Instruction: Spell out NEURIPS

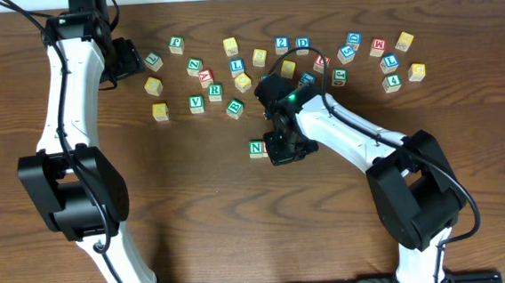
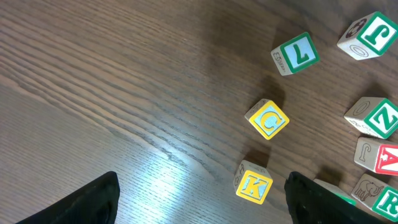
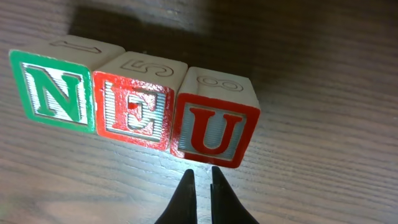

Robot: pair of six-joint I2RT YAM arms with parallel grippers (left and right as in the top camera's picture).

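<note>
While the right jaws sit all but shut and empty just short of U [image 3: 214,127], end of the touching N [image 3: 56,93] E [image 3: 134,112] U row, R [image 1: 215,91] lies farther up the tabletop [image 1: 195,217], well outside my wide-open, empty left jaws, so I judge right nearer.

Three cubes stand in one row: one green N [image 3: 56,93], one red E [image 3: 134,115] and one red U [image 3: 214,130]. About twenty-six loose cubes [image 1: 196,103] lie scattered on the one table [image 1: 195,217]. A few beside the right arm [image 1: 345,130] are partly hidden, so that count is not exact. With the left arm [image 1: 62,92], there are two arms.
</note>
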